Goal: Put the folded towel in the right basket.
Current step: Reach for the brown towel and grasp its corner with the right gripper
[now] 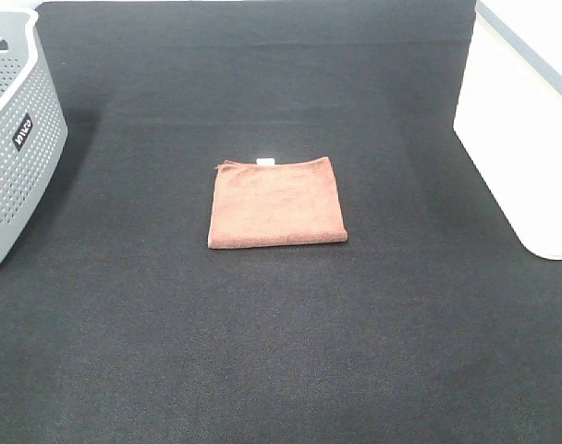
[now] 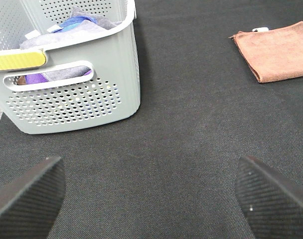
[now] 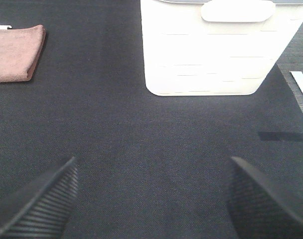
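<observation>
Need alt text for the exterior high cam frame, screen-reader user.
A folded brown towel lies flat in the middle of a black mat, a small white tag at its far edge. A grey perforated basket stands at the left edge and a white basket at the right, both partly cut off.

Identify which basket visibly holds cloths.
The grey basket on the left: blue and grey cloths show over its rim. The white basket on the right hides its inside.
</observation>
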Tool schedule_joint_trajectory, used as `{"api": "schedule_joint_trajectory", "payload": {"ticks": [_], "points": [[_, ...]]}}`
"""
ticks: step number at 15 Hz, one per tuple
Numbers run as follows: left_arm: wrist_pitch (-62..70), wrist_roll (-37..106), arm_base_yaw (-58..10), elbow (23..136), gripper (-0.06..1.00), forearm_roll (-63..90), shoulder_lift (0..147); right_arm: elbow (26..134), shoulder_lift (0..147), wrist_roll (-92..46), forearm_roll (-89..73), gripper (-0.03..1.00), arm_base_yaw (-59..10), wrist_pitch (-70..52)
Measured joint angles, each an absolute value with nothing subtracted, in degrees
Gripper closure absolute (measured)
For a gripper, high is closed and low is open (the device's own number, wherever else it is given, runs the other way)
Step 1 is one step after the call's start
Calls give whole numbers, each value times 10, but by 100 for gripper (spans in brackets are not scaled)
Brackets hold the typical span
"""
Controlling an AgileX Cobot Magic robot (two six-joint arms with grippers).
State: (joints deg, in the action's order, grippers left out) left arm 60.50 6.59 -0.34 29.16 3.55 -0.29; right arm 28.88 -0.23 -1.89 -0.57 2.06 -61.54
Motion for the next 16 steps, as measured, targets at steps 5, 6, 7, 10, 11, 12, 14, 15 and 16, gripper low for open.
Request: {"api": "schedule_joint_trajectory", "payload": {"ticks": [5,6,7,10,11,12,14,15,16], "points": [[605,66,-3,292,7,36,-3,289,-2,-19,-6,21,21,-615],[605,66,-3,292,7,36,-3,289,-2,-19,-6,21,21,-615],[605,66,-3,292,7,36,-3,289,-2,-19,-6,21,21,-615],[605,66,-3,292,7,36,-3,289,-2,-19,-6,21,21,-615],[605,66,-3,292,7,36,-3,289,-2,-19,-6,21,21,-615],[605,66,-3,292,7,36,-3,289,-2,-19,-6,21,21,-615],[605,66,-3,292,7,36,-3,289,-2,-19,-6,21,21,-615],[605,66,-3,292,7,36,-3,289,-2,-19,-6,21,21,-615],[605,66,-3,292,7,36,-3,289,-2,-19,-6,21,21,-615]]}}
